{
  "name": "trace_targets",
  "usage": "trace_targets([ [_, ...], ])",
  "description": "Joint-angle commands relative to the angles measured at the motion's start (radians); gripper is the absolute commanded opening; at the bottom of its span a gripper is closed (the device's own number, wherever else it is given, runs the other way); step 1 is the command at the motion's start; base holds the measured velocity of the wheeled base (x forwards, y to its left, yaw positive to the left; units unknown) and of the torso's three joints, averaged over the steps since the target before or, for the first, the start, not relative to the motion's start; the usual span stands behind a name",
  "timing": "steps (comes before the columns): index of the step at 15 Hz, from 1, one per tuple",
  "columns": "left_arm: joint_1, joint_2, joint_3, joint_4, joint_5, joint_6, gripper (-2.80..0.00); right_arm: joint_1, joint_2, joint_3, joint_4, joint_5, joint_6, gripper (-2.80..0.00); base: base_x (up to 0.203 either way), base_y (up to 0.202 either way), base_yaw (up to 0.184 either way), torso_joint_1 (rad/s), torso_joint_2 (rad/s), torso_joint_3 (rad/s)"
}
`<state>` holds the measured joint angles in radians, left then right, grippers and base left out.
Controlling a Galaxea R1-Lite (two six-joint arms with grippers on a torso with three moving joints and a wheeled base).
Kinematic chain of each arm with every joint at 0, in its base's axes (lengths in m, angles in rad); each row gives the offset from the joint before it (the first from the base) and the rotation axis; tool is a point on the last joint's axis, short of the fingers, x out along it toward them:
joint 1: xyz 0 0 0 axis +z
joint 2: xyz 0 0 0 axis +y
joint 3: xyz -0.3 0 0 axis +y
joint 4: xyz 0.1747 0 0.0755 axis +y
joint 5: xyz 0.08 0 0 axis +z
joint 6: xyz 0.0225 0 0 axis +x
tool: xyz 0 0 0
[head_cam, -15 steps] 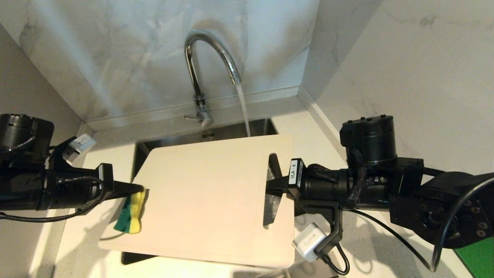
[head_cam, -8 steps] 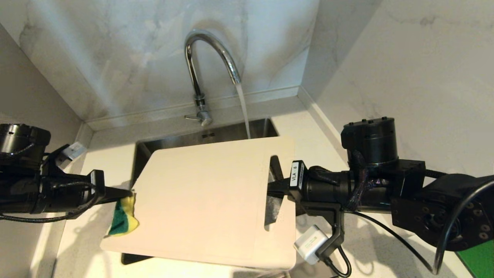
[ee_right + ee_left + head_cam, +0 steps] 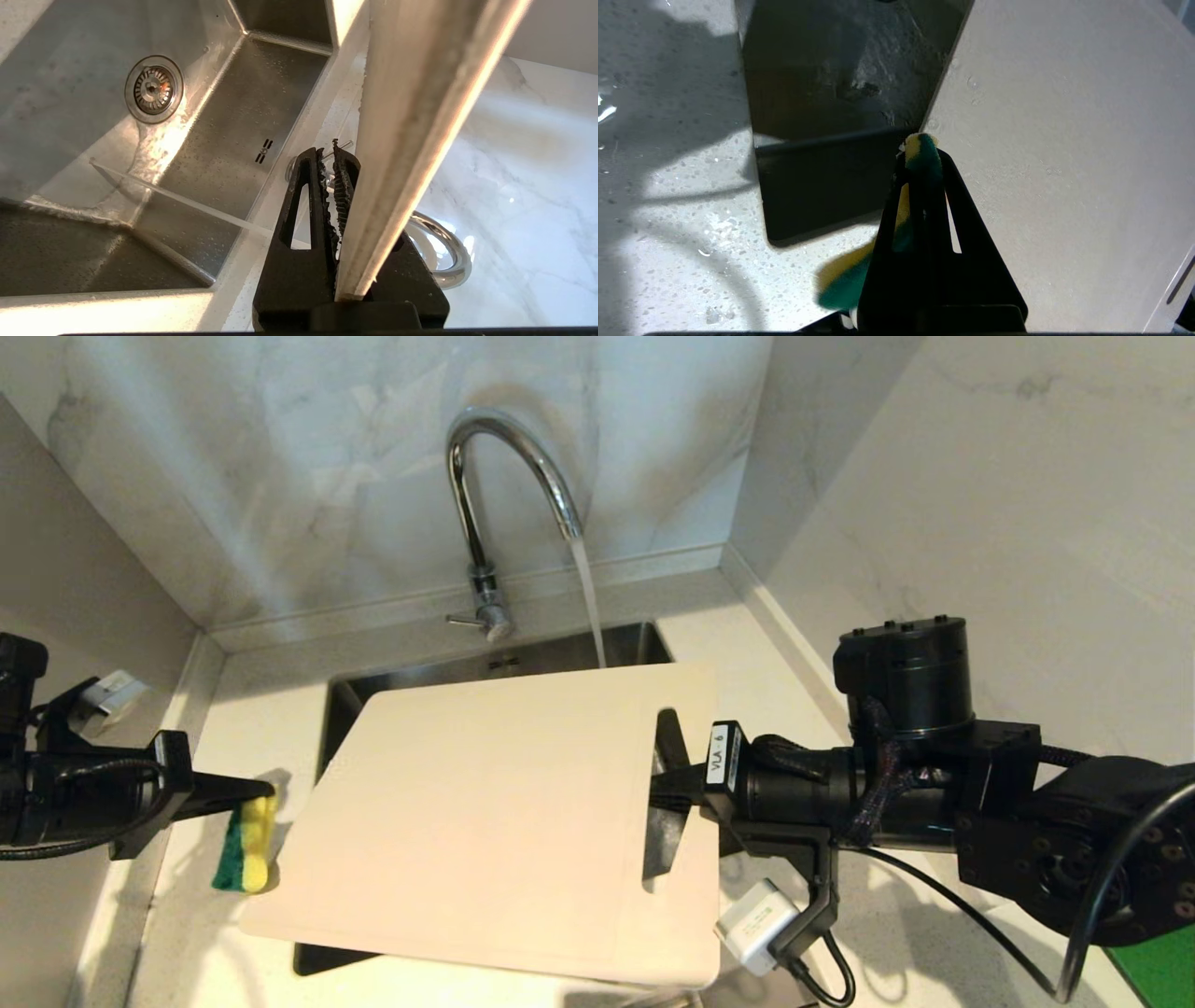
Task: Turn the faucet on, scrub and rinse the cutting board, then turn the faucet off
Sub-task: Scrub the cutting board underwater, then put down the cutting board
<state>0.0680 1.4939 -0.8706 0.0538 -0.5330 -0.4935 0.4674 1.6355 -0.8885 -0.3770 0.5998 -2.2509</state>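
Marble-walled sink (image 3: 345, 695): your right gripper (image 3: 667, 789) clamps the cutting board (image 3: 485, 812) at its handle slot, level over the basin; thin, stiff, wet, likely slippery. Left gripper (image 3: 257, 793) pinches the sponge (image 3: 245, 845) beside it. Faucet (image 3: 499, 476) runs.

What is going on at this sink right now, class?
A two-armed robot is washing up. Its right gripper is clamped on the handle end of the cutting board, holding it over the sink. The faucet is running, the stream falling behind the board's far edge. The left gripper, jaws shut on a green-and-yellow sponge, sits just off the board's left edge, above the countertop.
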Motion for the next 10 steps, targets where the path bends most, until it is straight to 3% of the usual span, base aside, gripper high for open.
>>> trace_targets([
  [1, 0.008, -0.021, -0.012, 0.001, -0.008, -0.005, -2.80, 0.000, -0.004, 0.009, -0.002, 0.004, -0.013, -2.80, 0.000, 0.000, 0.000, 0.000, 0.00, 0.000],
  [4, 0.008, -0.055, -0.064, 0.023, -0.016, -0.016, -2.80, -0.007, -0.026, 0.026, -0.002, 0.005, -0.013, -2.80, 0.000, 0.000, 0.000, 0.000, 0.00, 0.000],
  [6, 0.005, -0.090, -0.117, 0.107, -0.030, -0.019, -2.80, -0.009, -0.036, 0.044, -0.003, 0.005, -0.013, -2.80, 0.000, 0.000, 0.000, 0.000, 0.00, 0.000],
  [10, -0.001, -0.135, -0.125, 0.135, -0.030, -0.016, -2.80, -0.009, -0.089, 0.108, -0.003, 0.003, -0.013, -2.80, 0.000, 0.000, 0.000, 0.000, 0.00, 0.000],
])
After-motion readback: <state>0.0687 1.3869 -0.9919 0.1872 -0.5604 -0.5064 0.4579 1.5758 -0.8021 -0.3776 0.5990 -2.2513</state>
